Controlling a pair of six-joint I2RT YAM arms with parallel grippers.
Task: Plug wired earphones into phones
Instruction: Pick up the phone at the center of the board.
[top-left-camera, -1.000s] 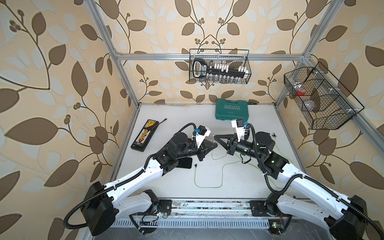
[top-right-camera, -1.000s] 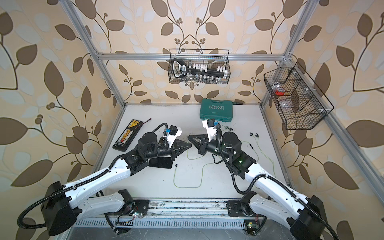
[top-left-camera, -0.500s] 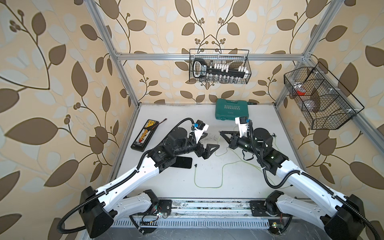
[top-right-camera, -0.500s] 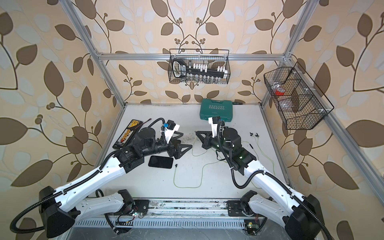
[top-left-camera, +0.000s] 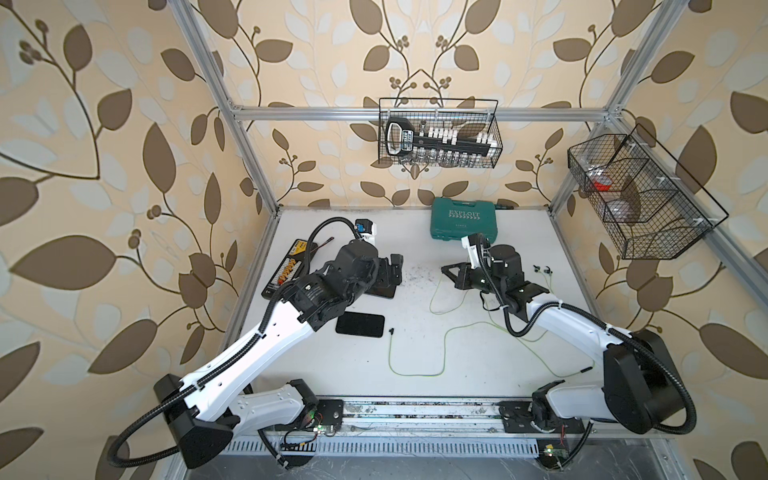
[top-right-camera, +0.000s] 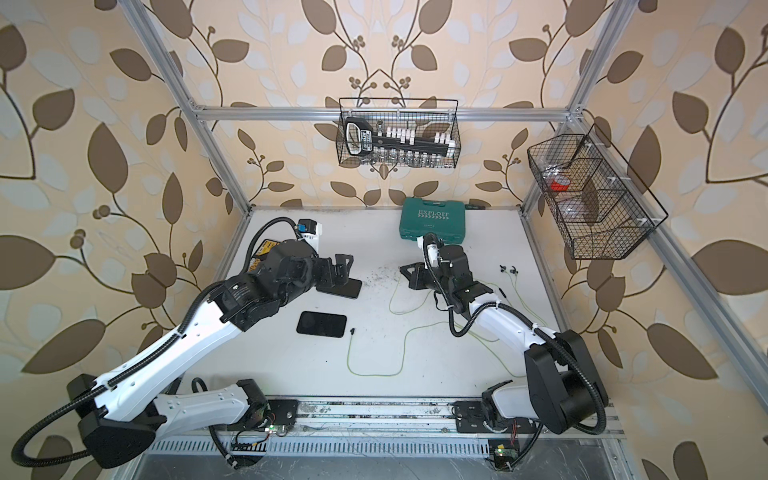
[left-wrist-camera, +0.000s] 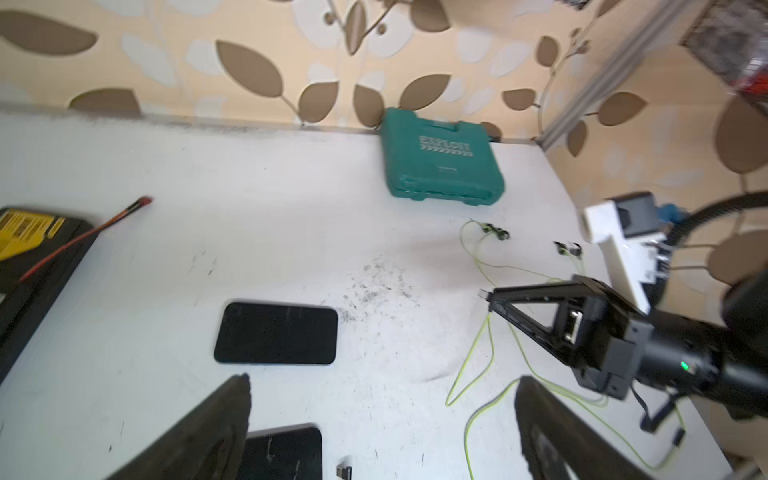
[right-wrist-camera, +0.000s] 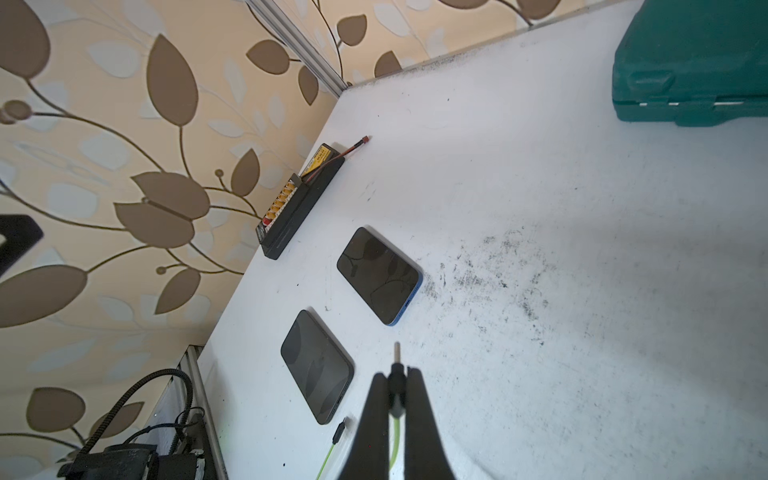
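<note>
Right claw (right-wrist-camera: 397, 376) pinches earphone plug (right-wrist-camera: 397, 353), aimed out for insertion — left claw (left-wrist-camera: 384, 380) wide by blue-edged phone (right-wrist-camera: 379, 275), likely to steady it.

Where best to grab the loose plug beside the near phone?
Probably the black plug body, from straight above, closing across its narrow sides: it lies flat on the table, apart from the phone, cable trailing toward the robot's base.

Left arm (top-left-camera: 266, 332) jaws spread; right arm (top-left-camera: 573, 322) jaws clamped.
</note>
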